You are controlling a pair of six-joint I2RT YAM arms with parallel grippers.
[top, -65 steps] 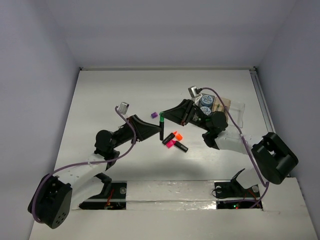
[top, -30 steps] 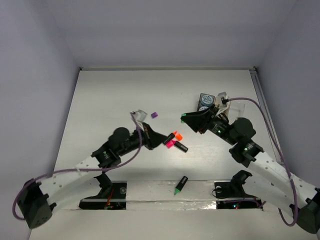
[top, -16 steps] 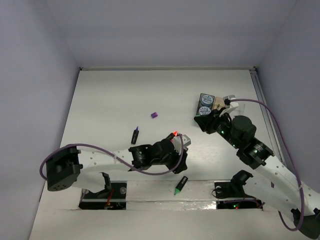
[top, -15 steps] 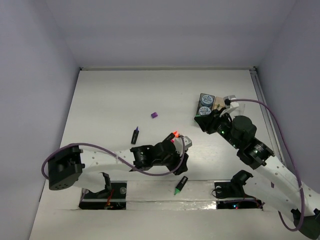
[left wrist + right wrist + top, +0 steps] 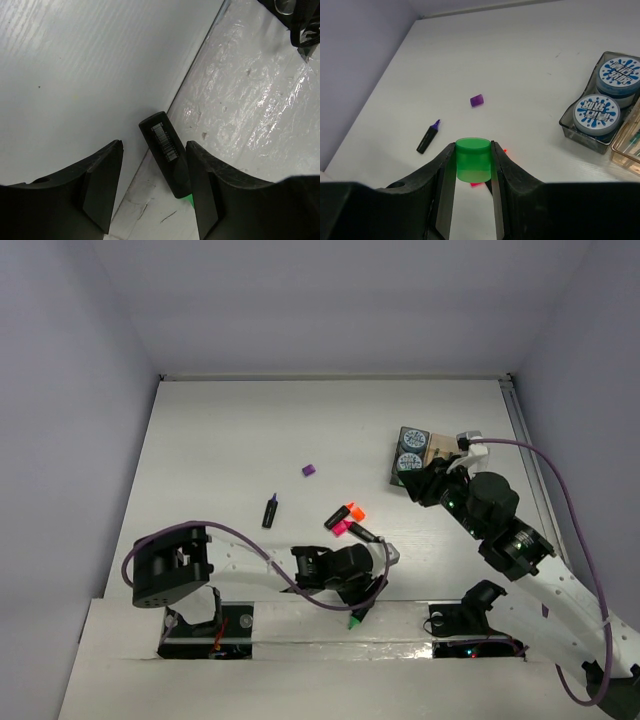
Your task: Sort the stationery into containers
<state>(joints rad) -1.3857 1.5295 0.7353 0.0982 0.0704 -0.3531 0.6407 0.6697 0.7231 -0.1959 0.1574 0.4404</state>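
Observation:
My right gripper (image 5: 472, 147) is shut on a loose green cap (image 5: 473, 165), held above the table; in the top view it (image 5: 412, 483) hovers beside the containers. My left gripper (image 5: 154, 146) is open, with its fingers either side of an uncapped black highlighter (image 5: 166, 147) with a green tip (image 5: 189, 200). That highlighter lies at the table's near edge (image 5: 357, 618), under the left gripper (image 5: 358, 592). An uncapped purple-tipped highlighter (image 5: 270, 510) and a purple cap (image 5: 309, 470) lie mid-table. Orange (image 5: 345, 512) and pink (image 5: 355, 531) uncapped highlighters lie together.
The dark grey holder (image 5: 570, 120) holds two blue-and-white round pieces (image 5: 597, 112); it also shows in the top view (image 5: 392, 476). The clear box (image 5: 478, 455) stands right of it. A shiny film-covered ledge (image 5: 260, 100) runs along the table's near edge.
My left arm swung from the orange and pink highlighters down to the near edge, over the green-tipped highlighter. My right gripper, still holding the green cap, drew slightly right.

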